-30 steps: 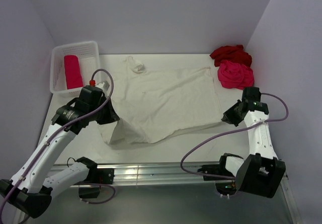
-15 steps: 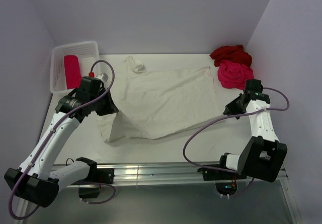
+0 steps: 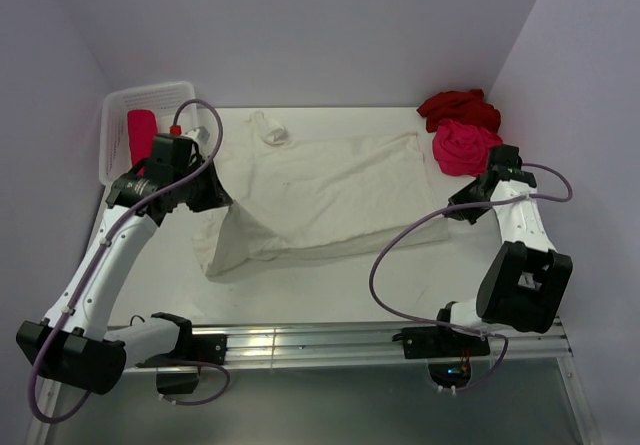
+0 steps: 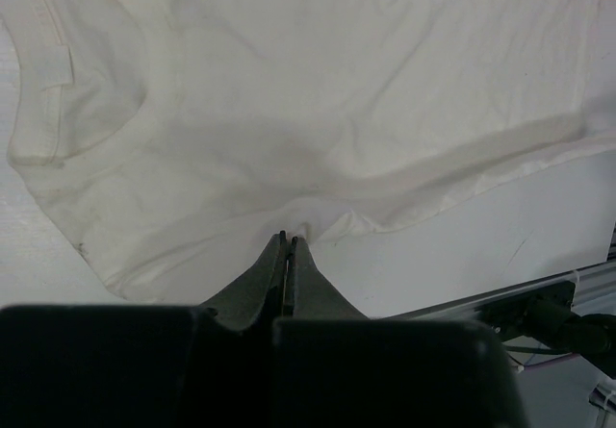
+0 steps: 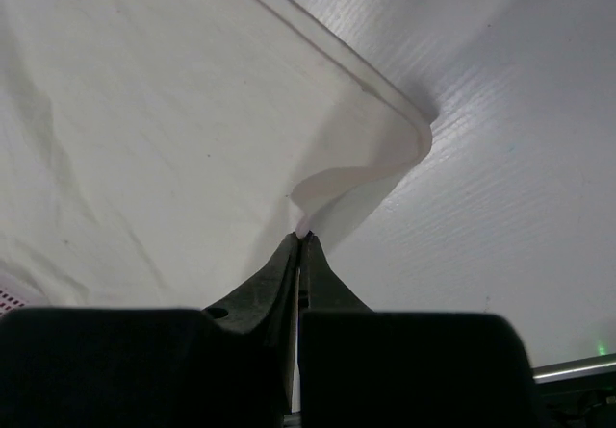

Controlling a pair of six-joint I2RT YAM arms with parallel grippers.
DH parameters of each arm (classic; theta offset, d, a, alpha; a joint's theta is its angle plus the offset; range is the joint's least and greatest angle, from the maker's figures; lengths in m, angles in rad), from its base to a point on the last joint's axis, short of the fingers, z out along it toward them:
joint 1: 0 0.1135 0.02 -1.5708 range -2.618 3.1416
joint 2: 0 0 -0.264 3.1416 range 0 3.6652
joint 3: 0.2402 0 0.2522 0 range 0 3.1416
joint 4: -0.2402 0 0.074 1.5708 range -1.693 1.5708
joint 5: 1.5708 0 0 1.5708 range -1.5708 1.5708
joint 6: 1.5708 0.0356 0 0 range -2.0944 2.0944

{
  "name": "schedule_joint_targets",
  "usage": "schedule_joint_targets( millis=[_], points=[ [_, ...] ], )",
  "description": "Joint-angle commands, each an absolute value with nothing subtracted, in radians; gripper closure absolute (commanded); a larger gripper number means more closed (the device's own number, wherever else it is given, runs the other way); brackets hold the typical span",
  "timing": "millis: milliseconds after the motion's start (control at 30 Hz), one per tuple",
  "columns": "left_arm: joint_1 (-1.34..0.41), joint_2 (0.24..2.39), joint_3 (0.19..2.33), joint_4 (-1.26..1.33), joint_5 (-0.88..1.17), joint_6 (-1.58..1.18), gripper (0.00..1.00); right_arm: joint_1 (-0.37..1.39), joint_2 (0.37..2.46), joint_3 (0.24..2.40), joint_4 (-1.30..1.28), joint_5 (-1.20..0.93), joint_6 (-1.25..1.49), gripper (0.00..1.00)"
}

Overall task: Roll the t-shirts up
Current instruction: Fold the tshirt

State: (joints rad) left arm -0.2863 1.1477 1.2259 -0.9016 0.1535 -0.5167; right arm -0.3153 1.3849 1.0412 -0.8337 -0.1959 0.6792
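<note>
The right gripper's (image 5: 300,240) dark fingers (image 5: 277,276) are pressed tightly together, with no gap between their tips. They pinch the edge of the cream-white t-shirt (image 5: 144,130). Just above the pinch the cloth lifts and curls over into a small rounded fold (image 5: 385,163). A stitched hem (image 5: 318,48) runs diagonally from the top down to it. The shirt fills the left side. To the right lies bare white, faintly ribbed tabletop (image 5: 510,178), with a metal rail (image 5: 573,368) at the lower right corner.

Even overhead light, soft shadows; wrist views dimmer, foreground blurred.
</note>
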Motion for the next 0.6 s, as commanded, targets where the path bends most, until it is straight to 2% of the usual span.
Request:
schedule_joint_targets(
  millis=[0,567],
  points=[
    [-0.282,1.167,1.296,-0.864,0.176,-0.480,1.00,-0.327,1.407,1.085,-0.796,-0.199,0.681,1.00],
    [-0.282,1.311,1.445,-0.870,0.166,-0.431,1.00,-0.327,1.526,1.137,-0.765,-0.206,0.683,1.00]
  ],
)
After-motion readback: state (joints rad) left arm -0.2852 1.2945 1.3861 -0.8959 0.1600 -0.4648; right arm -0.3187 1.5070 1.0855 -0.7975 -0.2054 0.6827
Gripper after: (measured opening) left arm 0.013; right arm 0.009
